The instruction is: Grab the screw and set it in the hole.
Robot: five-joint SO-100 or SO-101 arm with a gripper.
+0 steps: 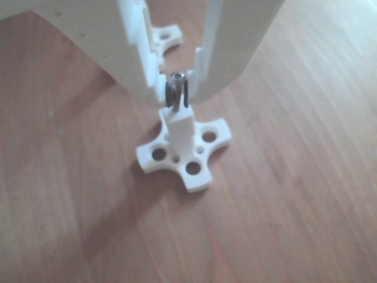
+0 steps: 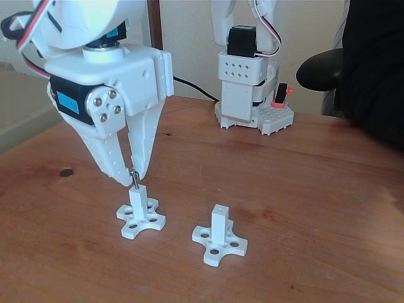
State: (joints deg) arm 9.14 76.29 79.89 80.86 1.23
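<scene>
1. Arm reaches down steeply over the table (image 2: 303,189), gripper (image 2: 130,177) pointing down.
2. Gripper clenched on the screw (image 1: 177,89), held upright.
3. Screw tip meets the hole (image 1: 177,112) atop the left post (image 2: 137,197); second post (image 2: 219,218) stands apart.

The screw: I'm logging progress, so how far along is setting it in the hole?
Grabbing looks done: the gripper holds the screw upright, jaws closed on it. In hand: its lower end sits at the top of the white post, apparently entering the hole. Left: seating it fully and letting go.

Silvery screw (image 1: 177,88), white post (image 1: 181,131)
</scene>
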